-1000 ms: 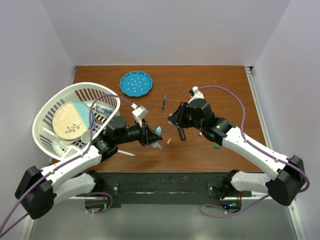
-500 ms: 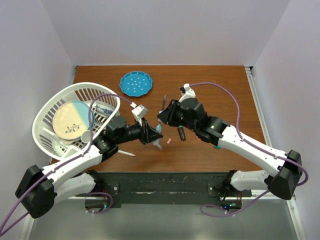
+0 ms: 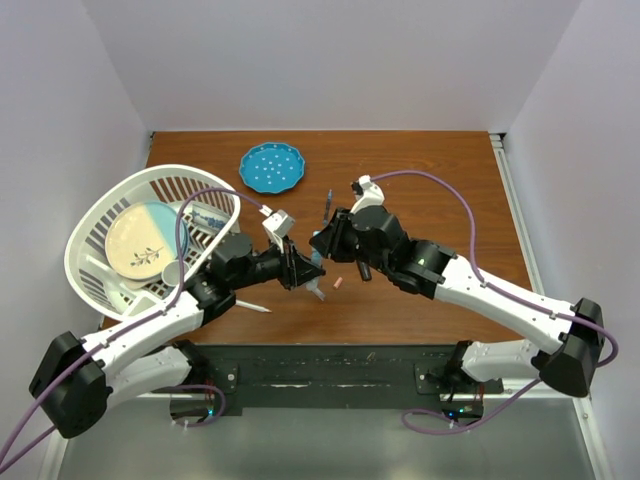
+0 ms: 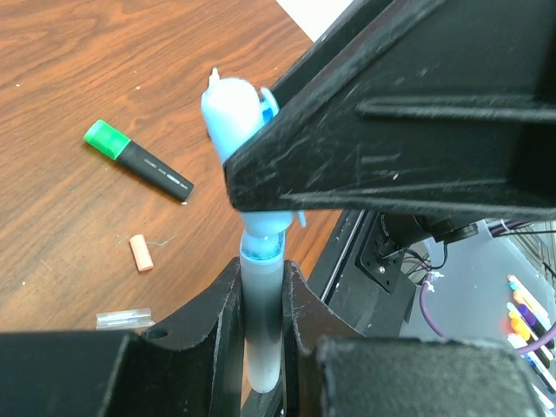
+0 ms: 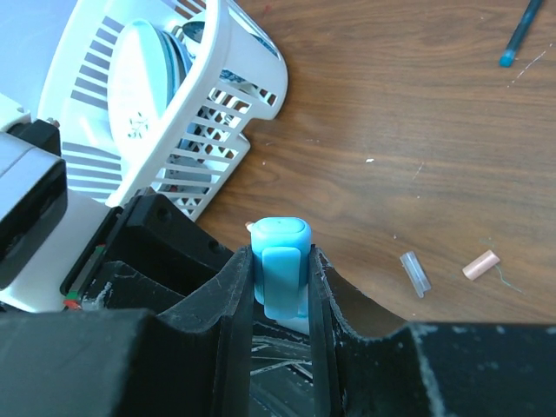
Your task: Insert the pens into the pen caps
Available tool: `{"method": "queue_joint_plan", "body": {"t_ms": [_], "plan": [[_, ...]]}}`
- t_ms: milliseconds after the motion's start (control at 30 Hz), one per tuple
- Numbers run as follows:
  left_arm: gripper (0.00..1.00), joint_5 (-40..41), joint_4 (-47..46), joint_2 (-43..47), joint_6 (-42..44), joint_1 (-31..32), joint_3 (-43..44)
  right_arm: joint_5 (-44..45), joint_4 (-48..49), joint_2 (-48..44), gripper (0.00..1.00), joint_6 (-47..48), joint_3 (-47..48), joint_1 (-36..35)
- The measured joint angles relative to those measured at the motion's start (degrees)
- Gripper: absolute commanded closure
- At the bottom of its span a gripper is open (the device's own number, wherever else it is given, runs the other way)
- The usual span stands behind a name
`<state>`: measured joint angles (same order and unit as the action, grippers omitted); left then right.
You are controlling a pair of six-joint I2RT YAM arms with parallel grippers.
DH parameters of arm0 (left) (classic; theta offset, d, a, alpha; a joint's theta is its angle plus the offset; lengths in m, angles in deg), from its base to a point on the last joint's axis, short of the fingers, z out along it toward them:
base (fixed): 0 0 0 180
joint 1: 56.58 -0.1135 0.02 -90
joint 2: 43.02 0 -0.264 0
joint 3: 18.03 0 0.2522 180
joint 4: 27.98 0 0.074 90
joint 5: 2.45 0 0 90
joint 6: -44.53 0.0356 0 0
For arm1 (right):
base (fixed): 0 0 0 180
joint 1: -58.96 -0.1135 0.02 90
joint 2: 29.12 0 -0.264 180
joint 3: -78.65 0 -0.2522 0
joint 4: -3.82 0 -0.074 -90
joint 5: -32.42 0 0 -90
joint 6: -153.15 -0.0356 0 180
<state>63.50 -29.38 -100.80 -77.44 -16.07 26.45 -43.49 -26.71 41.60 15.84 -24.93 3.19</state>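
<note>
1. Left gripper (image 4: pixel 261 287): clenched on the pen (image 4: pixel 261 343). The jaws grip the grey barrel on both sides. The barrel stands upright in the left wrist view, and its light-blue collar shows just above the fingertips.

2. Right gripper (image 5: pixel 280 271): clenched on the cap (image 5: pixel 280 233). The cap is light blue and its closed end faces the right wrist camera.

3. Relation of the two: both grippers meet above the counter (image 3: pixel 440 180), at the centre of the top view. The cap sits in line with the upper end of the pen. A right-gripper finger covers the junction, so it cannot be determined whether the cap is fully seated.

4. Objects lying near the grippers:
- green marker (image 4: pixel 139 159), with a dark barrel and a green cap fitted, at the left of the left wrist view.
- pink cap (image 3: pixel 339 282), just below and right of the meeting point.
- clear cap (image 5: pixel 415 274), beside the pink cap but apart from it.

5. Objects farther out:
- teal pen (image 3: pixel 327 205), above the grippers in the top view.
- white pen (image 3: pixel 250 306), below the left arm.
- plate (image 3: pixel 271 167), blue with dots, at upper centre.
- basket (image 3: pixel 100 215), white and holding dishes, at the left edge of the counter.
</note>
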Motion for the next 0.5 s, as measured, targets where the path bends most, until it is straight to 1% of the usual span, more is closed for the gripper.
{"method": "queue_joint_plan", "body": {"t_ms": [100,433,500], "plan": [[1.00,-0.2,0.1,0.3,0.0,0.0,0.0,2.0,-0.8,0.0,1.00,0.0,0.0,-1.3],[1.00,-1.4,3.3,2.4,-0.3,0.6,-0.6,13.5,-3.3,0.2,1.00,-0.6,0.1,-9.0],[1.00,-1.7,4.1,2.5,-0.3,0.8,-0.6,15.6,-5.1,1.0,1.00,-1.5,0.9,-10.4]]}}
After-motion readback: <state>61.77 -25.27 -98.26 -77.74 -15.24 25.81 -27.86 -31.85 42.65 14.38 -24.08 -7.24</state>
